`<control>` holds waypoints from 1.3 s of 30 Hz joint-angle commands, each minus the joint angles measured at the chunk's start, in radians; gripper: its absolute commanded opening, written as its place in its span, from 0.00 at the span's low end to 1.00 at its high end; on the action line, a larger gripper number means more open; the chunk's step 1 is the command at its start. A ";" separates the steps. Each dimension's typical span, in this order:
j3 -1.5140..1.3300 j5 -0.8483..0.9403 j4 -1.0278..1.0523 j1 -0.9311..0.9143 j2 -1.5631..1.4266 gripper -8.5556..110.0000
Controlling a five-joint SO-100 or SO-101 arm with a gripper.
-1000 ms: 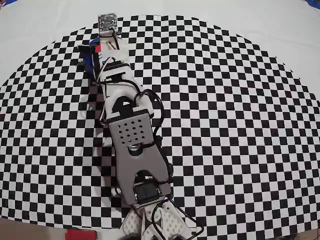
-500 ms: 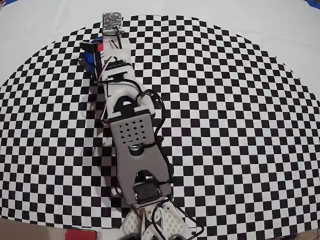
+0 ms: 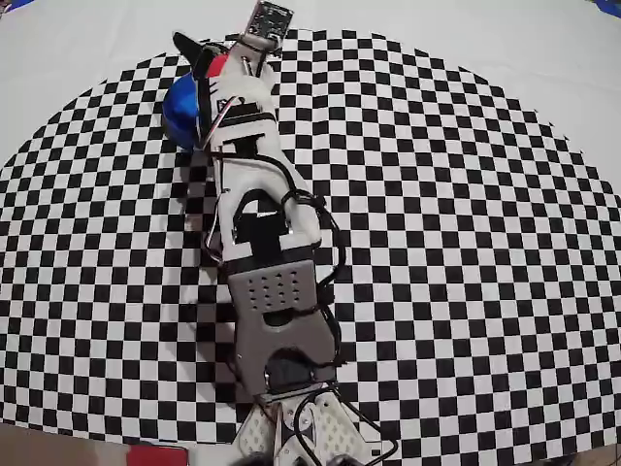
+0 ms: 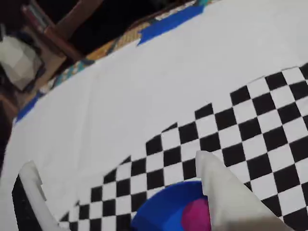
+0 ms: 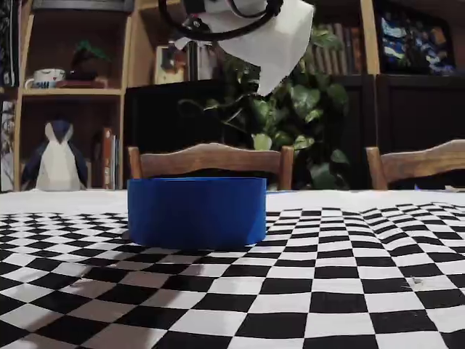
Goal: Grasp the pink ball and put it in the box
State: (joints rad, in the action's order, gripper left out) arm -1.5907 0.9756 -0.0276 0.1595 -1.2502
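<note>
In the wrist view the pink ball (image 4: 196,215) shows over the blue bottom of the box (image 4: 163,211), right beside the right-hand white finger (image 4: 219,192). My gripper (image 4: 115,161) is open, its fingers wide apart and nothing pinched between them. In the overhead view the box (image 3: 181,107) lies at the far left, half under the arm. A pink-red spot shows on the gripper (image 3: 209,53) itself. In the fixed view the box (image 5: 196,211) stands on the cloth, its wall hides the ball, and a white finger (image 5: 280,43) hangs well above it.
A black-and-white checkered cloth (image 3: 456,243) covers the table, with plain white cloth (image 4: 144,82) beyond it. Blue tape (image 4: 168,21) marks the far table edge. Chairs (image 5: 211,163), a plant and shelves stand behind the table. The arm's base (image 3: 291,427) sits at the near edge.
The arm has stretched farther toward the far edge and the wrist has turned right. More of the blue box is uncovered, and the pink-red spot sits higher in the overhead view.
</note>
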 commanded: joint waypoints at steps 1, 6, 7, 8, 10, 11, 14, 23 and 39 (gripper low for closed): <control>-0.060 -0.147 -0.011 -0.031 -0.149 0.36; -0.184 -0.336 -0.009 -0.087 -0.270 0.31; -0.212 -0.367 -0.008 -0.098 -0.295 0.31; -0.235 -0.405 -0.008 -0.110 -0.318 0.31; -0.287 -0.477 -0.008 -0.133 -0.371 0.27; -0.310 -0.514 -0.006 -0.144 -0.396 0.26; -0.371 -0.609 -0.005 -0.169 -0.468 0.21; -0.558 -0.856 0.083 -0.198 -0.709 0.11; -1.097 -0.968 0.163 -0.158 -1.266 0.07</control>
State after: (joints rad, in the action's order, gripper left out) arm -2.6507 0.0184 0.1273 0.0015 -2.4268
